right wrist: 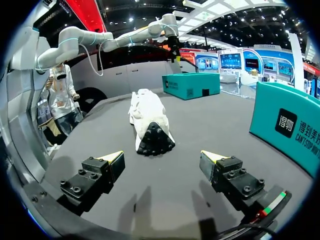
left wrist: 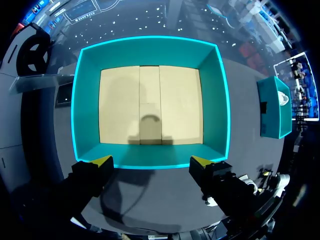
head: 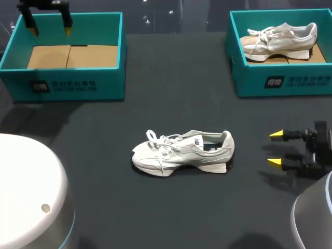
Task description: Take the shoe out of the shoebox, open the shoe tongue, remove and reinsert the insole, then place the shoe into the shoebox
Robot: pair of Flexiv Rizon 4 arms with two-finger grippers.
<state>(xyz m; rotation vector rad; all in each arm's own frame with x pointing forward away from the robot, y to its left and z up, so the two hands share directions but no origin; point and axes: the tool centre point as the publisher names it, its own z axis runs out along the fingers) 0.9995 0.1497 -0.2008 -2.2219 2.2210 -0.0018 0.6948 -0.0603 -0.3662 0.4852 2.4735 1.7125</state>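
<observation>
A white shoe (head: 182,152) stands upright in the middle of the dark table, toe to the left. In the right wrist view its heel and sole (right wrist: 148,122) face my right gripper (right wrist: 161,159), which is open and a short way off. That gripper (head: 277,149) sits to the shoe's right in the head view. My left gripper (head: 50,28) hangs open above the empty teal shoebox (head: 111,41) at the back left. In the left wrist view the box's cardboard floor (left wrist: 150,105) lies below the left gripper (left wrist: 151,161).
A second teal shoebox (head: 244,72) at the back right holds another white and beige shoe (head: 281,39). In the right wrist view its wall (right wrist: 290,127) stands beside my right gripper, and the far box (right wrist: 191,86) shows beyond the shoe.
</observation>
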